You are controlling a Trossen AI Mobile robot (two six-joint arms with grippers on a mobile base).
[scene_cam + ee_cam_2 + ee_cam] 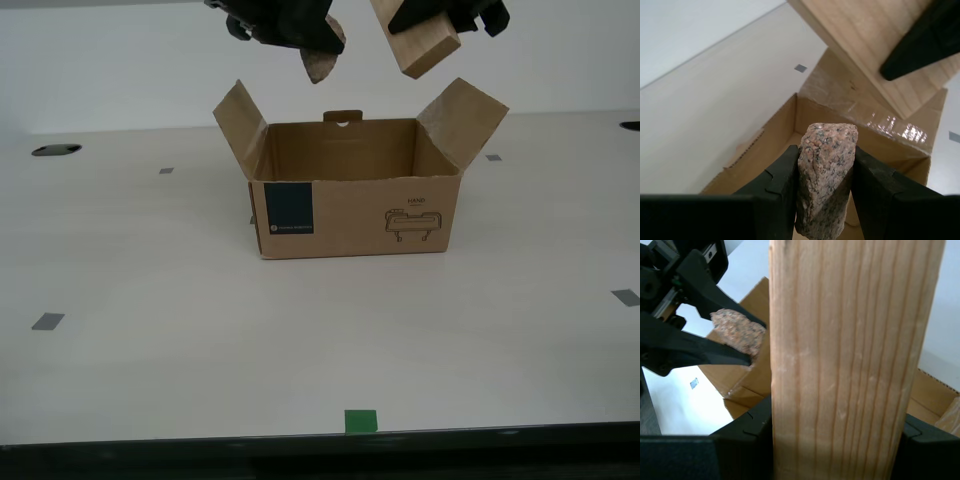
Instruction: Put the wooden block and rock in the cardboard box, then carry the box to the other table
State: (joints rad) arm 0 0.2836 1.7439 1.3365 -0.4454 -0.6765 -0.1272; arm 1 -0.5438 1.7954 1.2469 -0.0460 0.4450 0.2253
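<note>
The cardboard box [355, 215] stands open on the smooth white table, flaps raised. Above its opening, towards the exterior view's left, my second gripper [318, 48] is shut on the pinkish speckled rock [320, 66]. In the second wrist view the rock [825, 175] sits clamped between both black fingers, with the box [865, 130] below. My first gripper [432, 18] is shut on the wooden block [425, 45], which hangs tilted above the box's side at the exterior view's right. The block [850, 365] fills the first wrist view, where the rock [737, 332] is beside it.
Grey tape squares [47, 321] dot the tabletop [150, 330], and a green tape mark [360, 421] lies near the front edge. A dark grommet hole [55, 150] sits at the far side on the exterior view's left. The two grippers hang close together over the box.
</note>
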